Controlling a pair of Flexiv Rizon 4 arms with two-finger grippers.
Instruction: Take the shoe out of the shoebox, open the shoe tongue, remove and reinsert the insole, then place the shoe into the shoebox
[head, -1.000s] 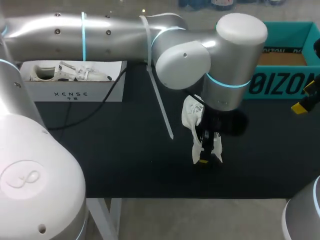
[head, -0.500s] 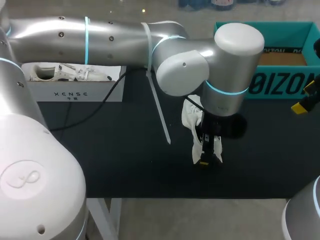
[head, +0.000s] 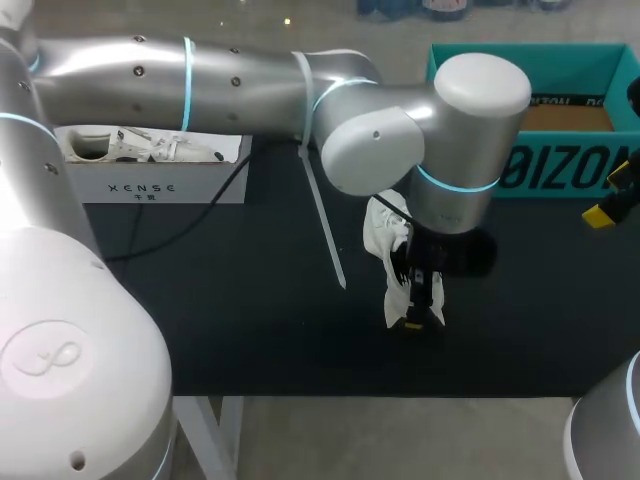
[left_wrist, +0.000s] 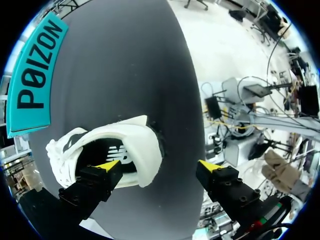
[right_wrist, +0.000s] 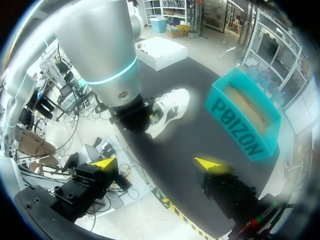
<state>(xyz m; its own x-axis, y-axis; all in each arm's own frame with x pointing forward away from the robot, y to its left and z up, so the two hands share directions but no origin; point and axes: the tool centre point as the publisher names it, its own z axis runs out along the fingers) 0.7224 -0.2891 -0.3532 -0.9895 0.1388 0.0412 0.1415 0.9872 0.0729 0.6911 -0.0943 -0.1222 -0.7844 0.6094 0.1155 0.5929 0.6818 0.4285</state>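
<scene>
A white shoe (head: 384, 250) lies on the black table mat, right of the middle. My left gripper (head: 420, 310) hangs over its near end, open. In the left wrist view one yellow fingertip (left_wrist: 107, 165) sits inside the opening of the shoe (left_wrist: 135, 145), and the other fingertip (left_wrist: 210, 166) stands clear outside its wall. The dark insole shows inside the opening. The teal shoebox (head: 560, 165) stands open at the back right. My right gripper (head: 610, 195) hangs open and holds nothing at the right edge, near the box; its wrist view shows the shoe (right_wrist: 172, 110) and shoebox (right_wrist: 245, 120) ahead.
A white box (head: 150, 180) holding another pair of white shoes stands at the back left, with a black cable (head: 190, 220) hanging from my left arm in front of it over the mat. A thin white strap (head: 325, 225) hangs off my left arm. Bare mat lies left of the shoe.
My left arm's upper links have shifted slightly to the right. Its gripper stays at the shoe. The right gripper has not moved.
</scene>
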